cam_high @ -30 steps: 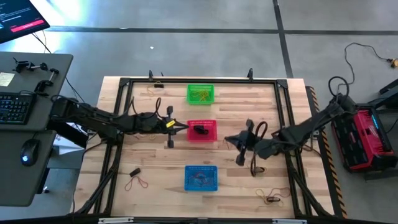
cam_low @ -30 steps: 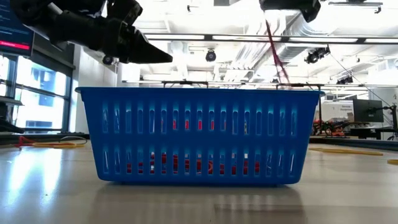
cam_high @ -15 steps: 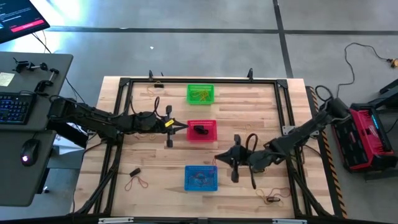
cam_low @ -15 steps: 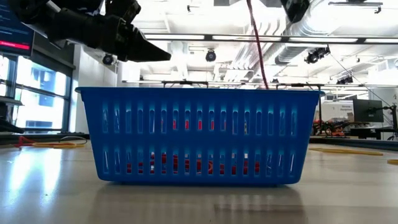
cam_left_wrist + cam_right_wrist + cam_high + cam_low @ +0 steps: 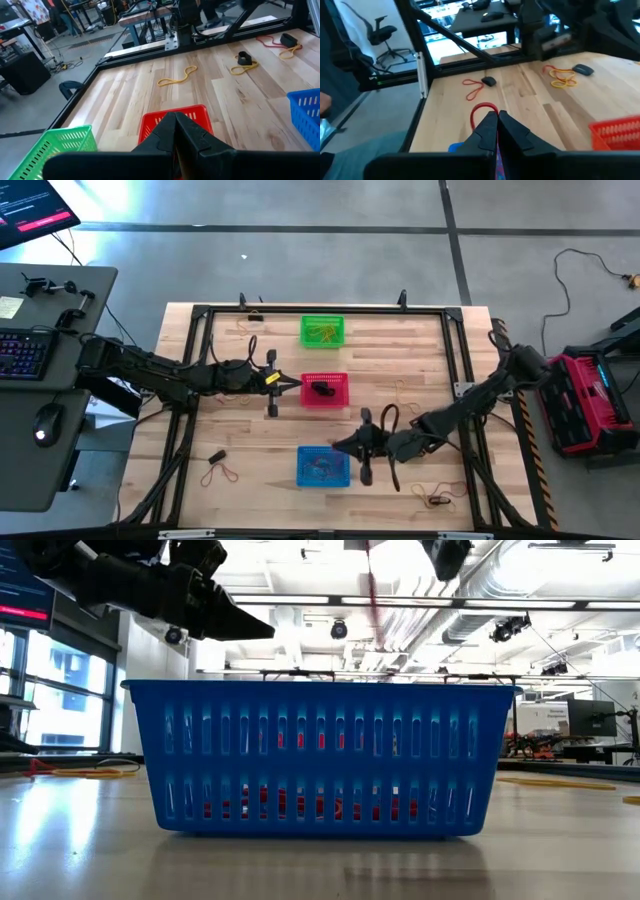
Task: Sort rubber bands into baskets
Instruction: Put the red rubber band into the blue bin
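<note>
Right gripper [image 5: 343, 444]: at the blue basket's [image 5: 324, 467] right edge, fingers pinched on a red band [image 5: 484, 109] whose loop sticks out past the tips; in the low view the band [image 5: 375, 590] hangs as a thin strand above the basket [image 5: 320, 755].
Left gripper [image 5: 296, 384]: at the red basket's [image 5: 325, 391] left edge, fingers together, seemingly empty; waiting.
Green basket [image 5: 322, 331]: far side, holds yellow bands.
Red basket: centre, holds something dark.
Blue basket: near side, reddish bands inside.
Loose bands: near left [image 5: 220, 473] and near right [image 5: 437, 499] of the table [image 5: 420, 350].
Advice: bring the tips fully over the basket's middle before parting them. Lower the loop inside the walls so it cannot snag the rim or drop outside. The band may cling to a finger.
</note>
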Motion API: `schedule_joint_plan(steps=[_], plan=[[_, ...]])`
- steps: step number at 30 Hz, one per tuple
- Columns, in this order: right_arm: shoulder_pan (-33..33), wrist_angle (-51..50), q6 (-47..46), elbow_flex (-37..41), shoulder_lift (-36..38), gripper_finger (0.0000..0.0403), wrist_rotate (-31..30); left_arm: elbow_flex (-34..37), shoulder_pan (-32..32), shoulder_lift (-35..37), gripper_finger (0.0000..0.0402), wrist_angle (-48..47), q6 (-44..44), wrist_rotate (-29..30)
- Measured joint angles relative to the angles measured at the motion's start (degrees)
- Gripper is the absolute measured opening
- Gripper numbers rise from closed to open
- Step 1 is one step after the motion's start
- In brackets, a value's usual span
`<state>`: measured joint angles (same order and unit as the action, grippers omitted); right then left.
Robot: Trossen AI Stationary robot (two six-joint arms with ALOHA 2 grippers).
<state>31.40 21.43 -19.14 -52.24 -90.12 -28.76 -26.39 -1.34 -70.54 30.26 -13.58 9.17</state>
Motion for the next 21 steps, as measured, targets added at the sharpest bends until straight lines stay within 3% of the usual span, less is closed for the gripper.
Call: schedule_joint_plan(steps=[12, 21], plan=[[-2.4, -18.3, 0.9, -12.1, -5.9, 0.0000, 0.5, 0.0, 0.0, 0.0, 0.0000, 0.0, 0.0, 0.0], [-5.2, -22.6, -4.9, -12.1, -7.5, 0.0000, 10.4, 0.0, 0.0, 0.0, 0.0000, -0.2, -0.7, 0.0]])
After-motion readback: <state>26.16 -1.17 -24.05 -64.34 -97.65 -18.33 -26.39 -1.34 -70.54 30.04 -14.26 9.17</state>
